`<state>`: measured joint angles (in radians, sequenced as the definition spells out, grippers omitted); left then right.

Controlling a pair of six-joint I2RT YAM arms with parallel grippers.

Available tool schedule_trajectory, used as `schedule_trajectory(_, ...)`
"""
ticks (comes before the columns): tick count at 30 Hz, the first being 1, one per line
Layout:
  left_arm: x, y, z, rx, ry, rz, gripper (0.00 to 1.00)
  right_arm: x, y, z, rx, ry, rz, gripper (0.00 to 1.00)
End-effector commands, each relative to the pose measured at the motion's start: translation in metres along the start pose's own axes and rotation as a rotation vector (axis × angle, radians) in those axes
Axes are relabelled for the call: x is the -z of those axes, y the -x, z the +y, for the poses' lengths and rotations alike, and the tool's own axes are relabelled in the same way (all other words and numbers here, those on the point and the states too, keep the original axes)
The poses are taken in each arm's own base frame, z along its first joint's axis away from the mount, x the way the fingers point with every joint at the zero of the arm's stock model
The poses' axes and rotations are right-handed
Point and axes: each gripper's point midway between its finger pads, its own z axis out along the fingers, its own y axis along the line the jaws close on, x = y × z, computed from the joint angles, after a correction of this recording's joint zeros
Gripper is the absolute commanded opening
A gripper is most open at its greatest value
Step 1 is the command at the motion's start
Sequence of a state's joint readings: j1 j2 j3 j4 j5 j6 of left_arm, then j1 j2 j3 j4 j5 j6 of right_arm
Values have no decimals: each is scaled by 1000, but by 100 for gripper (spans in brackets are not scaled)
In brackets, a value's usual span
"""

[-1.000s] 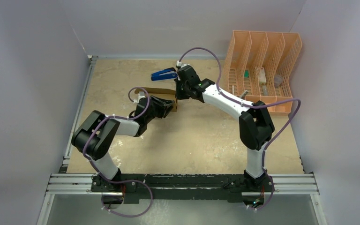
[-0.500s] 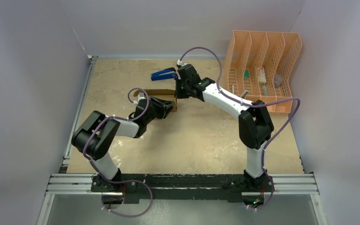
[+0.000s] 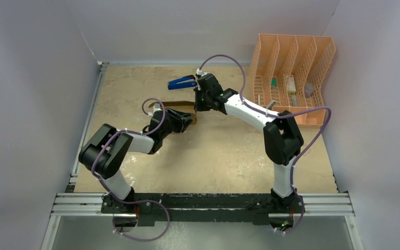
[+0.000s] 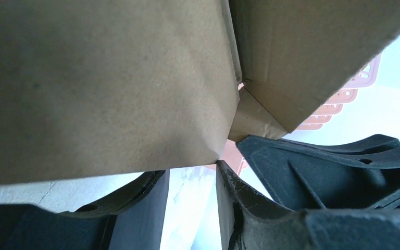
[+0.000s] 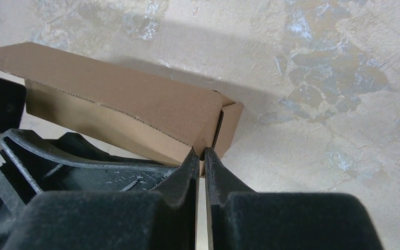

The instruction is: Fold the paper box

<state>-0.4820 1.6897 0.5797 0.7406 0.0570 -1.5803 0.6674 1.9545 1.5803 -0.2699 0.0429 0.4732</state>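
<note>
The paper box (image 3: pixel 177 102) is a small, long brown cardboard box lying on the table at mid-back, partly hidden by both grippers. My right gripper (image 3: pixel 198 105) stands at its right end. In the right wrist view the box (image 5: pixel 135 104) lies just ahead, and the gripper (image 5: pixel 200 152) is shut on a thin cardboard edge at the box's near corner. My left gripper (image 3: pixel 189 119) is at the box's near side. In the left wrist view brown panels (image 4: pixel 109 78) fill the top, and the gripper (image 4: pixel 190 169) is open, its tips against the box's lower edge.
A peach-orange mesh file organizer (image 3: pixel 291 67) with small items in it stands at the back right, and a bit of it shows in the left wrist view (image 4: pixel 344 104). A blue part (image 3: pixel 182 82) sticks out by the right wrist. Walls close in the left, back and right sides.
Almost nothing. The right arm's elbow has edged slightly left, and both grippers stay at the box.
</note>
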Motion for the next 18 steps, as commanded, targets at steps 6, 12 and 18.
schedule_trajectory(6, 5, -6, -19, 4, -45, 20, 40, 4, -18, -13, 50, -34, 25, 7)
schedule_trajectory(12, 18, 0, -24, -127, 34, 9, 46, 5, -20, -13, 47, -30, 31, 8)
schedule_trajectory(18, 73, 43, -34, -540, 303, -105, 51, 7, -21, -11, 60, -18, 45, 9)
